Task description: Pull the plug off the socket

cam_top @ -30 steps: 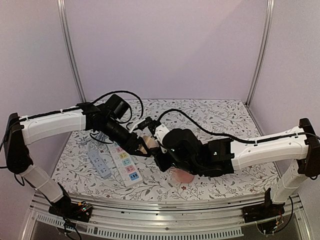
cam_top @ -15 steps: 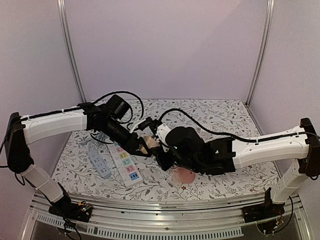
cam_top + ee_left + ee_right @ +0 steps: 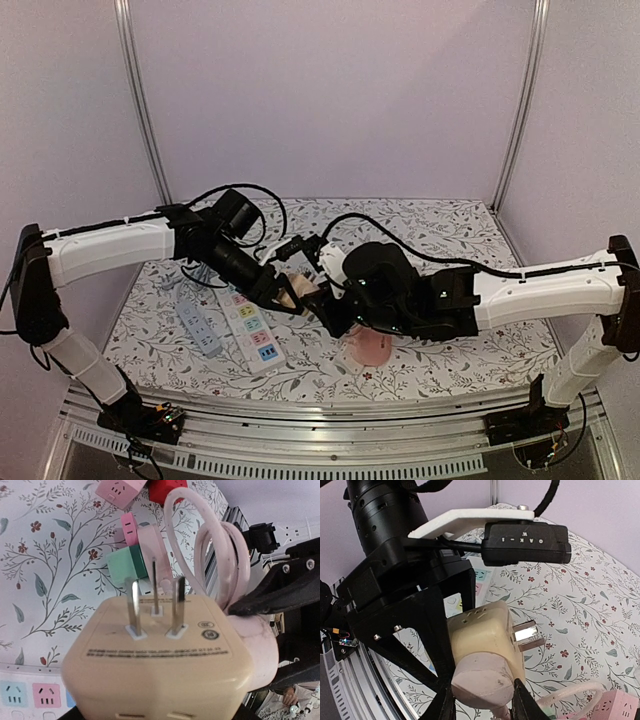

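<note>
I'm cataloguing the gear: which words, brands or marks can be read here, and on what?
"OAK": on the black camera box, right wrist view; the marks beside it are unclear.
Small print line and two round marks on the cream adapter, below its prongs: too blurred to read.
Nothing else is legible.

From above I can't read either grip — the right gripper (image 3: 322, 305) is buried under its own wrist, and the cream socket cube (image 3: 300, 291) shows only as a sliver beside it. My left wrist view cuts that cube off at the bottom edge, and its printed label is too blurred to read. The right wrist view shows the pink plug (image 3: 482, 680) and my fingertips (image 3: 524, 705) at the bottom — where the pads touch I cannot tell.
</note>
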`<control>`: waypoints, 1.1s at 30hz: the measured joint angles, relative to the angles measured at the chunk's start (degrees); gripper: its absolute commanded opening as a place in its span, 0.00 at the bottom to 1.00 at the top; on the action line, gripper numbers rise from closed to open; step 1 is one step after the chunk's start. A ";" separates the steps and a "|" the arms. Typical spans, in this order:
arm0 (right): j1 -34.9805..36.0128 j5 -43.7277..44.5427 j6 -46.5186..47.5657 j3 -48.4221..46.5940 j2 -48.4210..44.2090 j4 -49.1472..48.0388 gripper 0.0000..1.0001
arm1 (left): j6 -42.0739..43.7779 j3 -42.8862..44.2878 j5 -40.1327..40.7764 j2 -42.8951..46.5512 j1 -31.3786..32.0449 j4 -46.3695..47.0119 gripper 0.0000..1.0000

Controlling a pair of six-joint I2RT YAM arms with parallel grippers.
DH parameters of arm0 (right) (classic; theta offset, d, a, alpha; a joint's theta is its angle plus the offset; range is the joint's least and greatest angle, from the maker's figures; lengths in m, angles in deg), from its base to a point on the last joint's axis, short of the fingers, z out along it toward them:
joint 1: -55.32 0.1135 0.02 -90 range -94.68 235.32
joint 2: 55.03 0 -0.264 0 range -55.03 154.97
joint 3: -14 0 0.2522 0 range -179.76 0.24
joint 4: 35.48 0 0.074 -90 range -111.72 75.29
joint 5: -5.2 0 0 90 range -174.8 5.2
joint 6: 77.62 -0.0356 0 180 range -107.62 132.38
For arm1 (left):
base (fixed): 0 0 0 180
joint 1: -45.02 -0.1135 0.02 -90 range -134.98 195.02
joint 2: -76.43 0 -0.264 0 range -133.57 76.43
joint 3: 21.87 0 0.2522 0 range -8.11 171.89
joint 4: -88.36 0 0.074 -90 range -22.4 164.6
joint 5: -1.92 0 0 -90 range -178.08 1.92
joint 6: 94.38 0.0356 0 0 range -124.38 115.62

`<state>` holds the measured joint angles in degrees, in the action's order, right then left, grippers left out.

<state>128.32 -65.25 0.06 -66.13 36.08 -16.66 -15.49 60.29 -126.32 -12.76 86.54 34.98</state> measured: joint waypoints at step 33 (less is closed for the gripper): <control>1.77 -2.36 5.84 1.11 -5.95 3.54 0.62 | 3.72 0.13 -12.66 -1.73 -1.60 -0.76 0.00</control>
<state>130.09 -67.61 5.90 -65.01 30.13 -13.11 -11.78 60.42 -138.97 -14.49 84.95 34.22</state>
